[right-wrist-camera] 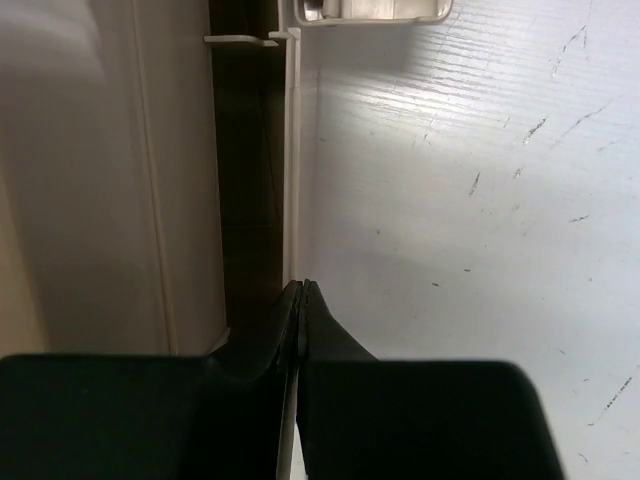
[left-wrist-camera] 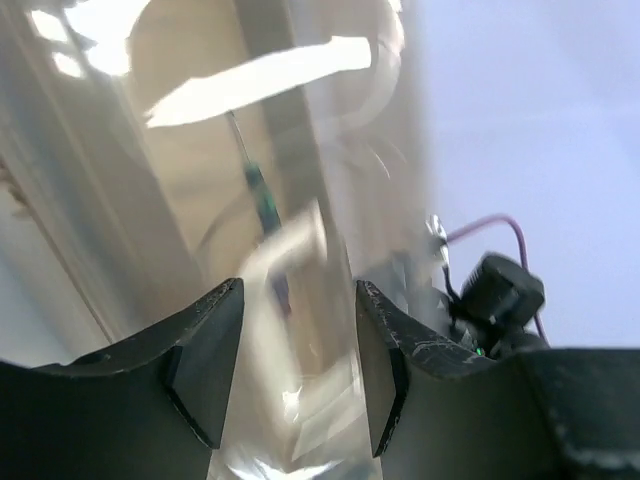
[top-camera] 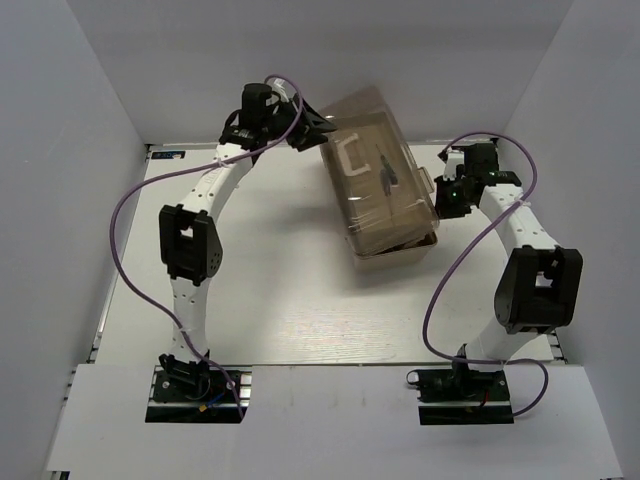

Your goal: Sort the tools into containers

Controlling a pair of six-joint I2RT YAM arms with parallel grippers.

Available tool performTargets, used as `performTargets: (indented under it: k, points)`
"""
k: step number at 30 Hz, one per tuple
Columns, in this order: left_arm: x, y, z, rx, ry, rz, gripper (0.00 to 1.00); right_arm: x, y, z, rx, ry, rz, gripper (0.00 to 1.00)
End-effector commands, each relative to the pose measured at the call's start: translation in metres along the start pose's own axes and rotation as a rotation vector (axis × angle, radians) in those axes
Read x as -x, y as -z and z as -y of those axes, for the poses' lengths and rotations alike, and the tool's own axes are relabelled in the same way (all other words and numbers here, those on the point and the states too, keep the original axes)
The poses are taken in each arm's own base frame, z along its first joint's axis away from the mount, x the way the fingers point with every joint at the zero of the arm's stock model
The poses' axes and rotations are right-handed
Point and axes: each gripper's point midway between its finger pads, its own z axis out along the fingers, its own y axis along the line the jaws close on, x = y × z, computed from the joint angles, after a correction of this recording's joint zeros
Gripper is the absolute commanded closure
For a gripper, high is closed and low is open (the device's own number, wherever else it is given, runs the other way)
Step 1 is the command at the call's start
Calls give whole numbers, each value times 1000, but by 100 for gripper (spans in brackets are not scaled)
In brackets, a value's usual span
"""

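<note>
The toolbox (top-camera: 398, 250) stands at the back centre of the table, its translucent brown lid (top-camera: 405, 205) with white handle (top-camera: 352, 157) blurred and held tilted up over the beige trays. A thin dark screwdriver (top-camera: 385, 170) shows through the lid; in the left wrist view it shows as black-green (left-wrist-camera: 262, 195). My left gripper (top-camera: 318, 125) is at the lid's far left corner, jaws apart around the blurred lid edge (left-wrist-camera: 300, 330). My right gripper (top-camera: 447, 198) is shut on the edge of the toolbox's beige right wall (right-wrist-camera: 292, 150). The other tools are hidden.
White walls enclose the table on the left, back and right. A beige latch tab (right-wrist-camera: 375, 10) sticks out from the toolbox side over the white tabletop (right-wrist-camera: 480, 200). The purple cables (top-camera: 130, 210) loop beside each arm.
</note>
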Motion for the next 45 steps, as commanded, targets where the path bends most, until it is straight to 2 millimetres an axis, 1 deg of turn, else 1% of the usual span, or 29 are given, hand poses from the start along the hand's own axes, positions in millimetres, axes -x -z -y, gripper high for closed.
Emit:
performTargets:
  k: [1, 2, 3, 4, 5, 6, 7, 8, 9, 10, 11, 12, 15, 18, 19, 23, 28, 29, 33, 34, 35, 36, 37, 38, 40, 41, 42, 43, 45]
  points:
    - [25, 42, 56, -39, -94, 95, 41, 21, 4, -3, 47, -1, 61, 100]
    - [25, 50, 60, -30, -113, 108, 40, 19, 0, -3, 52, -5, 50, 100]
    - [37, 75, 75, -26, -136, 169, 40, 20, 0, -3, 63, -9, 52, 100]
    - [34, 82, 64, 8, -130, 177, 40, 16, -4, -6, 83, -12, 37, 100]
    - [34, 94, 62, 31, -138, 193, 39, 17, -5, -6, 88, -14, 39, 100]
    - [26, 97, 44, 86, -150, 193, 39, 17, -6, -9, 104, -14, 35, 100]
    - [23, 120, 55, 92, -173, 218, 39, 16, -9, -10, 119, -22, 26, 100]
    - [17, 127, 52, 106, -182, 219, 38, 16, -9, -13, 134, -24, 27, 100]
    - [1, 130, 23, 160, -150, 187, 38, 15, -11, -15, 149, -30, 17, 100]
    - [-6, 135, 17, 169, -147, 191, 38, 15, -11, -17, 160, -31, 14, 100]
    - [-12, 154, 25, 156, -171, 215, 38, 14, -10, -21, 184, -42, 8, 100]
    - [-34, 154, -4, 201, -132, 177, 37, 13, -11, -23, 194, -42, 2, 100]
    - [-63, 173, -29, 237, -106, 170, 37, 16, -6, -33, 240, -45, 12, 100]
    - [-83, 182, -52, 280, -102, 161, 37, 17, -3, -43, 282, -36, 11, 100]
    - [-87, 188, -49, 274, -125, 166, 37, 15, -2, -48, 295, -35, 0, 100]
    - [-104, 198, -67, 349, -168, 127, 35, 9, 1, -65, 360, -19, -22, 100]
    - [-111, 207, -70, 373, -221, 108, 29, 8, 2, -76, 379, 5, -22, 100]
    - [-114, 208, -77, 395, -224, 98, 27, 7, 0, -78, 371, 13, -27, 100]
    - [-118, 215, -82, 424, -256, 92, 24, 5, -2, -63, 269, 22, -38, 100]
    - [-119, 219, -85, 446, -262, 93, 21, 5, -1, -56, 241, 31, -36, 100]
    - [-118, 222, -90, 475, -269, 97, 19, 2, -3, -38, 141, 34, -49, 99]
    - [-116, 226, -88, 486, -296, 101, 15, -1, 0, -33, 111, 36, -56, 89]
    - [-118, 230, -96, 525, -298, 94, 15, -7, 3, -18, 43, 51, -79, 81]
    - [-118, 234, -97, 540, -308, 96, 13, -12, 8, -10, 4, 58, -85, 65]
    - [-118, 242, -97, 564, -343, 100, 8, -18, 21, -5, -21, 98, -65, 53]
    - [-118, 245, -101, 585, -350, 97, 8, -28, 22, -8, -6, 106, -73, 46]
    - [-118, 249, -99, 590, -366, 102, 6, -25, 31, -10, -4, 135, -36, 30]
    - [-118, 253, -99, 595, -388, 110, 4, -35, 34, -12, -4, 155, -26, 23]
    - [-118, 257, -98, 598, -415, 118, 3, -38, 41, -16, -9, 151, -14, 13]
